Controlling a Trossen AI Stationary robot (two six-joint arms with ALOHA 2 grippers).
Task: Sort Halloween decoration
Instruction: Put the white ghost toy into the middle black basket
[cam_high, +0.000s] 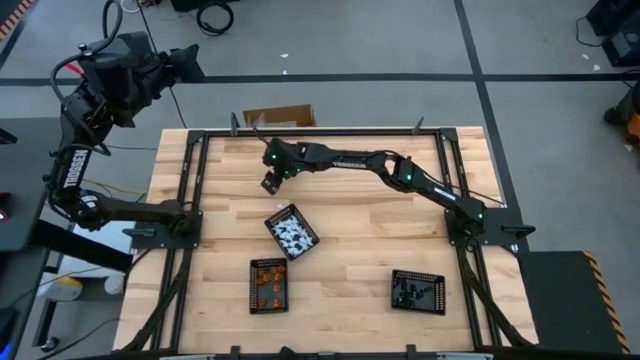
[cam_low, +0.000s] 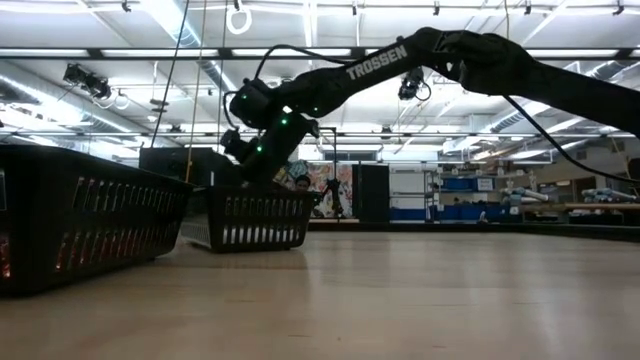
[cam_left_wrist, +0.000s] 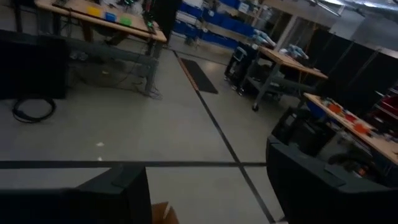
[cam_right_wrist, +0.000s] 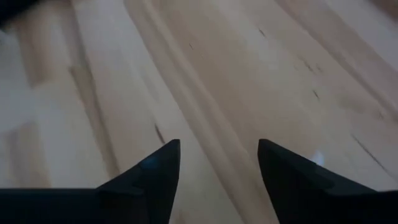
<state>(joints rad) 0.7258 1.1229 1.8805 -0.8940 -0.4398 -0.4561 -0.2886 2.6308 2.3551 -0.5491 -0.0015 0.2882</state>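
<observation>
Three black trays stand on the wooden table. The middle tray (cam_high: 291, 232) holds white and black decoration pieces. The near-left tray (cam_high: 268, 285) holds orange pieces, and the near-right tray (cam_high: 417, 291) holds dark ones. My right gripper (cam_high: 272, 184) reaches across to the far middle of the table, just beyond the middle tray. It is open and tilted down over bare wood, with nothing between its fingers (cam_right_wrist: 219, 147). My left gripper (cam_high: 195, 62) is open and raised high, off the table's far left corner, facing the room (cam_left_wrist: 202, 155).
A black metal frame (cam_high: 190, 170) runs along the table's edges. A cardboard box (cam_high: 281, 117) sits just past the far edge. Bare wood lies between the trays and on the right half. In the low view, two trays (cam_low: 250, 218) (cam_low: 85, 228) stand in front of the right arm.
</observation>
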